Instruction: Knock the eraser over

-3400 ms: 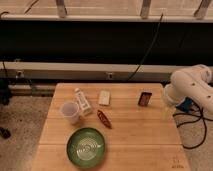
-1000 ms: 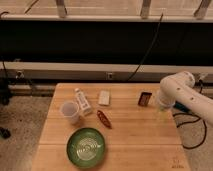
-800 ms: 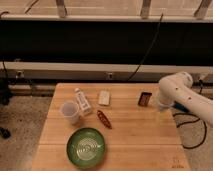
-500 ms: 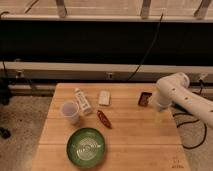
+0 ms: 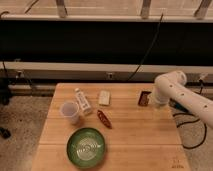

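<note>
The eraser, a small dark block with a reddish-brown face, stands on the wooden table near its back right. My white arm reaches in from the right. The gripper hangs at the arm's lower end, just right of the eraser and still higher than it. I cannot tell if it touches the eraser.
A flat whitish block, a small lying bottle, a clear cup and a red chilli-shaped thing sit at the middle left. A green bowl is at the front. Cables lie beyond the table's right edge.
My arm has moved left across the table's right side, bringing the gripper closer to the eraser. The eraser stands in the same place.
</note>
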`<state>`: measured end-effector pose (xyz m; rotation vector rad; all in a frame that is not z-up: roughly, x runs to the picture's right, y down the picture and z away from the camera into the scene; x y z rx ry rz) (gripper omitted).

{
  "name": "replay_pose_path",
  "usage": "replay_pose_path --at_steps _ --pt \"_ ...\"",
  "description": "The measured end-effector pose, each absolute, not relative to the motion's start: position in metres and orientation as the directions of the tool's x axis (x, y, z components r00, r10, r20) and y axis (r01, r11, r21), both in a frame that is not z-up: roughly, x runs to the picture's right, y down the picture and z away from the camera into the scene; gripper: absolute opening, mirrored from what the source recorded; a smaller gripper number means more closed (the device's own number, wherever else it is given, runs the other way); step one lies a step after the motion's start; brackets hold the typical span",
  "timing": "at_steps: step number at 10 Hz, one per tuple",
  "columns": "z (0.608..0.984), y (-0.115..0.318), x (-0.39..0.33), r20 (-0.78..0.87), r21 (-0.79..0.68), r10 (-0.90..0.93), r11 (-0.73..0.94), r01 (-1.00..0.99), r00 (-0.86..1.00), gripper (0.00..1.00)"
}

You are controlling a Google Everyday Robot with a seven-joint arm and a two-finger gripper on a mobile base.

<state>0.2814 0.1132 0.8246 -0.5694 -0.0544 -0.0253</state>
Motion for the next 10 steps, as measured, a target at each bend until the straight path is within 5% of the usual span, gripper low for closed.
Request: replay_pose_path --at_steps 10 --pt "0.849 0.079 0.273 0.13 -0.516 -0.011 0.853 0.077 0.991 0.74"
